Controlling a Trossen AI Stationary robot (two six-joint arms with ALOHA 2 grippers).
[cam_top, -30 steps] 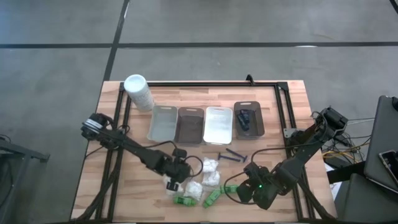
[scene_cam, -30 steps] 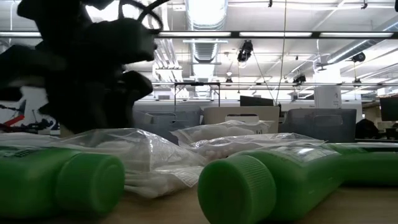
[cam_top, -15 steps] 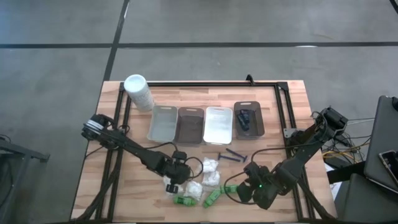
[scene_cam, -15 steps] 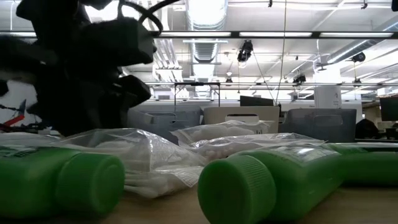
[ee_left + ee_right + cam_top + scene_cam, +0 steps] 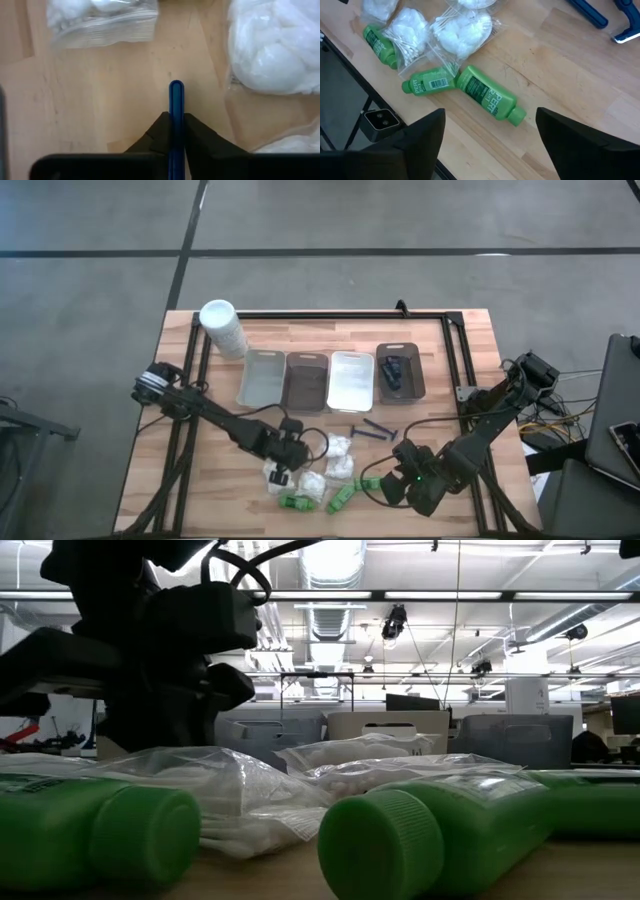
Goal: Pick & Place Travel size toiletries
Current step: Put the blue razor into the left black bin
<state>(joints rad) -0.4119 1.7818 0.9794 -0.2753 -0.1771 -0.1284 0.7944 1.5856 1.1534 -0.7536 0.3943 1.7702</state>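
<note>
The left gripper (image 5: 176,131) pinches a thin blue razor (image 5: 176,102) by its handle above the puffs (image 5: 338,455) — light, stiff, likely slippery — while the right gripper (image 5: 490,145) waits, spread wide, near the bottles (image 5: 487,100).

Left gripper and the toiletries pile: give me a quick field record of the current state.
left gripper: shut on blue razor, above bare wood among the cotton bags
right gripper: open, holding nothing, above the green bottles
razors on table: two, between trays and pile
trays: four in a row; the right-end dark tray holds dark items
white cylinder: far left corner
</note>
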